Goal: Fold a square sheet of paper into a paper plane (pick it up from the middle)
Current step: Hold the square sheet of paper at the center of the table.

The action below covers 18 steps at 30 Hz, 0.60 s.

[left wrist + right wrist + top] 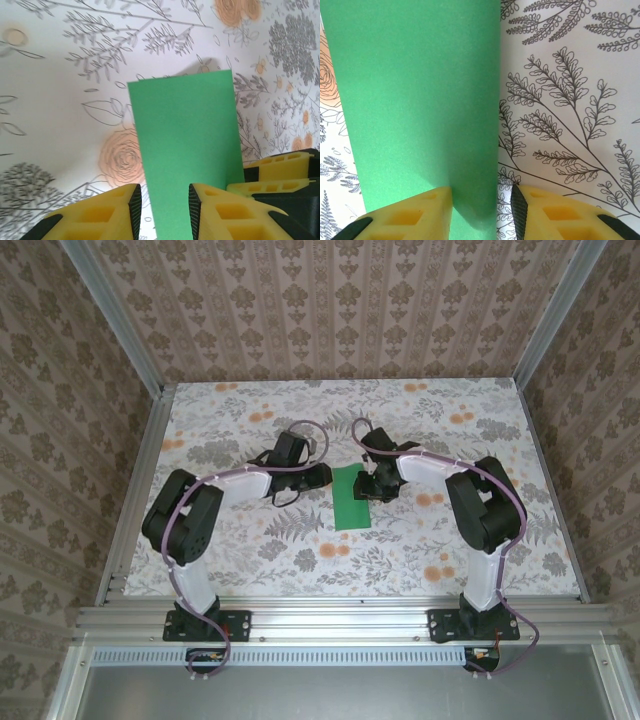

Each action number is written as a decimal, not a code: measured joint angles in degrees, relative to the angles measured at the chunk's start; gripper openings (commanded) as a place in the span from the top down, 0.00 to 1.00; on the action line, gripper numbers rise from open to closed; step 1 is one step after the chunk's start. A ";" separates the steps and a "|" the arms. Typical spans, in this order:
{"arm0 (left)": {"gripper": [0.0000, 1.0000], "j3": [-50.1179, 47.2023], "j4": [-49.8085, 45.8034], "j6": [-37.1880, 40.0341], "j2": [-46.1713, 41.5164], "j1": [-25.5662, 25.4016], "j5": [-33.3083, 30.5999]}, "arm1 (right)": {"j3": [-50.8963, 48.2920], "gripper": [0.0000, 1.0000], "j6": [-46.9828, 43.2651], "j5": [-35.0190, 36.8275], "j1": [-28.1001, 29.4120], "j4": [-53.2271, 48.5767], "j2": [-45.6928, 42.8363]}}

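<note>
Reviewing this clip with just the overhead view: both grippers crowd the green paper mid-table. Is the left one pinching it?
Observer: No. On its wrist camera the left gripper has its jaws apart, and the green paper runs through the gap between them.
Operator: And the right one?
Observer: Apart too. The right gripper straddles the paper's long edge: one finger over the paper, the other over bare tabletop.
Operator: Any crease on the paper?
Observer: Up close its top face looks plain and smooth; I see no crease.
</note>
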 measured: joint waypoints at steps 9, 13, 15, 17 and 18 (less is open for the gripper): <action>0.66 -1.55 0.13 -0.07 -0.35 0.96 -1.20 | -0.37 0.63 -0.07 -2.05 -0.98 0.44 0.02; 0.66 -1.55 0.13 -0.07 -0.35 0.96 -1.18 | -0.37 0.63 -0.37 -2.38 -1.18 0.44 0.11; 0.66 -1.55 0.13 -0.04 -0.35 0.96 -1.18 | -0.37 0.63 -0.59 -2.71 -1.27 0.44 0.13; 0.66 -1.55 0.13 -0.07 -0.35 0.96 -1.18 | -0.37 0.64 -0.83 -2.91 -1.38 0.44 0.13; 0.66 -1.55 0.13 -0.07 -0.35 0.96 -1.16 | -0.39 0.64 -1.03 -2.99 -1.46 0.44 0.13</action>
